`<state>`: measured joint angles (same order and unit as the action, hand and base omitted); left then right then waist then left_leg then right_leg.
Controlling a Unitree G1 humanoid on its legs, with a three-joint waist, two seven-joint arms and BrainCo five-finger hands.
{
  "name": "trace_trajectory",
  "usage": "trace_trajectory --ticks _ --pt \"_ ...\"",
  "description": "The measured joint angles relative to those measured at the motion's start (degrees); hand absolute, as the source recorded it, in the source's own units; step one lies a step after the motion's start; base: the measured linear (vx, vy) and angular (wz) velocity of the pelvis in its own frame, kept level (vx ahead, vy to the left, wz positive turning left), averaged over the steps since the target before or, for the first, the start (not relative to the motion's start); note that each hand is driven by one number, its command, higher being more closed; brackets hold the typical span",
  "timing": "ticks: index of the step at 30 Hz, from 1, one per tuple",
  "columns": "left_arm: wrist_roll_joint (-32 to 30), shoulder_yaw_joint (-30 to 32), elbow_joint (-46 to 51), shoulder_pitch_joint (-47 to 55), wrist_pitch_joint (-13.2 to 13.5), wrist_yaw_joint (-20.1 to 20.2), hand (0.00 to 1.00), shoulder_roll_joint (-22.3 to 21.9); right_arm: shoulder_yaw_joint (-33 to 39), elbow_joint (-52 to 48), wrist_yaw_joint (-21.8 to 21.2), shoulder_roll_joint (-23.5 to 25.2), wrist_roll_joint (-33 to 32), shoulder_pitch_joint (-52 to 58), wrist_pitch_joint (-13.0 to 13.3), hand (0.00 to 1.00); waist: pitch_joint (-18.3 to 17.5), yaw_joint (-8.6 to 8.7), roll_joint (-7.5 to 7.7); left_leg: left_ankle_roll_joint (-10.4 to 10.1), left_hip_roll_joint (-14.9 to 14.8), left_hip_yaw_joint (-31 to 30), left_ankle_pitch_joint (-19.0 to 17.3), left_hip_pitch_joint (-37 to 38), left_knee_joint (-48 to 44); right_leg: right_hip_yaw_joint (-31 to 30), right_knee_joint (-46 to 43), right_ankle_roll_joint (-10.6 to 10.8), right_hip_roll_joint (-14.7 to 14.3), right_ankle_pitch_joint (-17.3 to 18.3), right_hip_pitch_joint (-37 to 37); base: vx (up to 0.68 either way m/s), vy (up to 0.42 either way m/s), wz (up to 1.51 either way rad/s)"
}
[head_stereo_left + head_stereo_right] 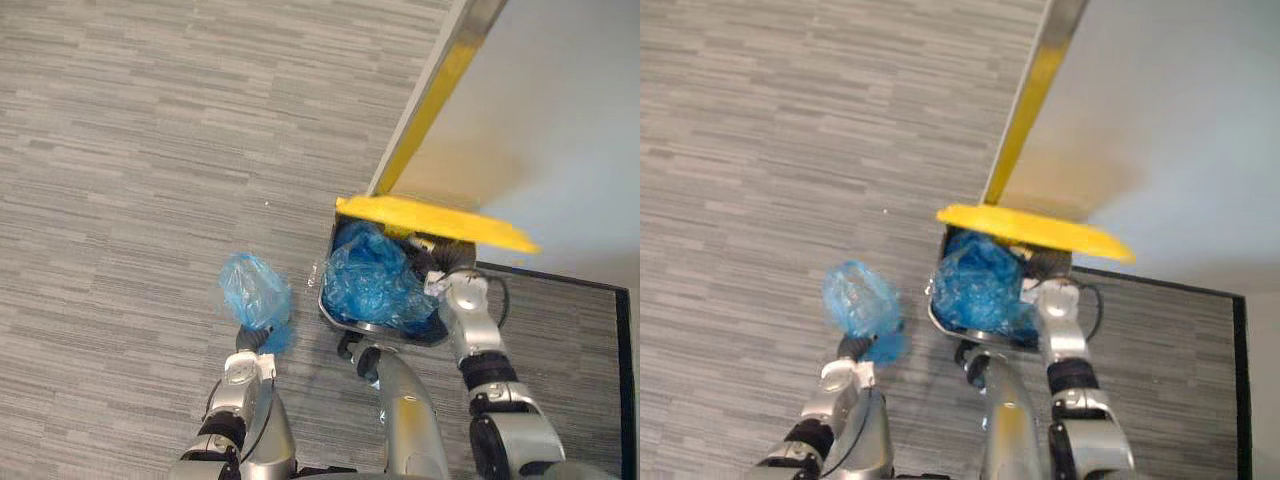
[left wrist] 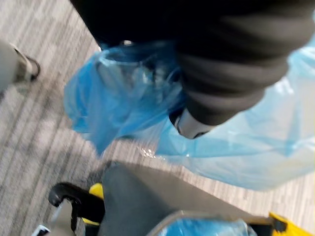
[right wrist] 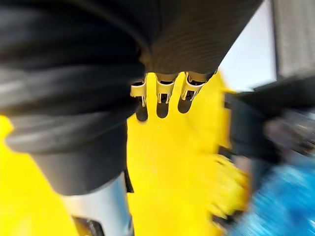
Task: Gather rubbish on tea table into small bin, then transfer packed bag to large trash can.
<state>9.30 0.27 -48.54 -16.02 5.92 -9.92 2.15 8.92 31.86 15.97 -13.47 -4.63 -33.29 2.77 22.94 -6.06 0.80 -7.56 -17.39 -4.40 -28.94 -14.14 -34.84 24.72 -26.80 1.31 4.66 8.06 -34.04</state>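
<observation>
The packed bag (image 1: 255, 290), crinkled translucent blue plastic bunched into a lump, is being held over the carpet (image 1: 130, 150), the left hand (image 2: 193, 125) curling into its gathered plastic. Just right of that hand, across a narrow strip of carpet, the large trash can (image 1: 385, 333) is standing open, dark-walled and metal-rimmed, with a puffed blue liner (image 1: 370, 280) filling it. The right hand (image 3: 163, 87) is pressing straight fingers against the smooth yellow lid (image 1: 440, 222), propping it up. Striped grey carpet is lying open left of the left hand.
</observation>
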Motion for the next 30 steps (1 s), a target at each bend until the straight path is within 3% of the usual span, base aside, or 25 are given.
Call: trace_trajectory --ticks 9,13,21,30 --pt "3.49 -6.53 10.04 -1.19 0.91 -0.01 1.0 1.18 1.65 1.44 0.92 -2.64 -0.51 -6.2 -0.9 0.0 1.25 -0.08 1.85 -0.9 -0.08 -0.19 0.54 -0.65 -0.31 -0.04 0.25 0.21 -0.04 -0.14 -0.05 -0.02 0.001 0.02" --pt "6.72 -13.16 21.63 -1.48 1.34 0.2 1.0 2.29 2.16 3.38 0.97 -2.92 -0.51 -8.48 -1.49 0.0 1.71 -0.02 2.46 -1.32 0.09 -0.11 0.75 -0.67 -0.37 -0.33 0.25 0.33 0.08 -0.21 -0.06 0.0 0.0 0.0" --pt "11.02 -25.03 38.41 -1.91 3.38 3.6 1.0 2.48 2.17 3.44 0.95 -4.24 -0.5 -8.73 -2.32 0.0 1.73 0.25 2.47 -2.14 0.99 0.66 0.89 -0.92 -1.61 -1.15 0.22 1.18 0.89 -0.75 -0.04 -0.01 0.039 -0.01" --pt "13.07 -34.9 45.96 -7.59 3.4 3.94 1.0 0.4 2.29 5.23 0.93 -4.4 -0.54 -12.42 -3.89 0.0 1.73 1.49 2.48 -2.25 2.03 1.2 0.84 -1.65 -2.86 -1.55 0.25 0.82 1.96 -1.38 -0.04 -0.01 0.041 0.03"
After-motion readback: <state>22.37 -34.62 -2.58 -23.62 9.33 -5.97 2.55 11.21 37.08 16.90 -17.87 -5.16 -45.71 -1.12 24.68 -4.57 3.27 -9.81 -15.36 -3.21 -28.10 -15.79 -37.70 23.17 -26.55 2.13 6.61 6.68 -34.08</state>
